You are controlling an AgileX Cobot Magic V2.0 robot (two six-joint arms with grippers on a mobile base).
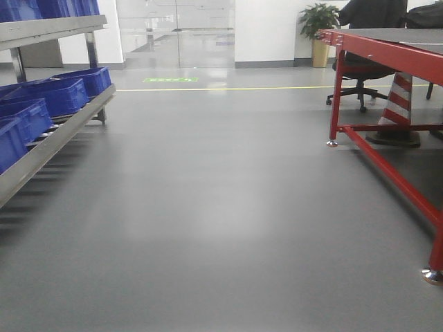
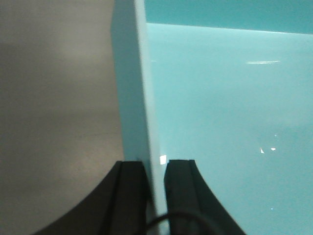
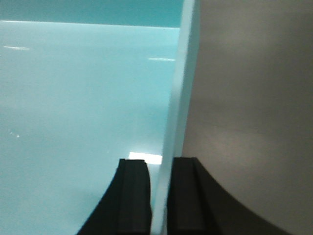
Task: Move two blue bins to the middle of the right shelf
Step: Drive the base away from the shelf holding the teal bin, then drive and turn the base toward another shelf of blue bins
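1. Exterior front-facing view. A bare grey floor [image 1: 208,207] filled most of the frame. A steel shelf rack [image 1: 55,135] stood along the left edge, with dark blue crates [image 1: 59,93] in a row on its lower tier. A red-framed table [image 1: 387,52] stood at the right, with a red-and-white striped cone [image 1: 400,104] under it and an office chair [image 1: 356,76] behind it. A potted plant [image 1: 318,21] stood against the far wall. A yellow line [image 1: 228,88] ran across the floor in the distance.

2. Left wrist-mounted view. The left pincer [image 2: 154,166] was clamped on the side wall of a pale blue bin [image 2: 220,122]. One black finger [image 2: 129,196] sat on the outer face of the wall and the other on the inner face, with the rim between them. The bin's smooth interior filled the right of the frame. Grey floor showed beyond the wall on the left.

3. Right wrist-mounted view. The right pincer [image 3: 160,164] was likewise closed on a wall of pale blue bin [image 3: 73,98], with one finger [image 3: 134,196] inside and one outside. The bin's interior lay to the left and grey floor to the right. Whether one bin or two nested bins were held could not be determined.
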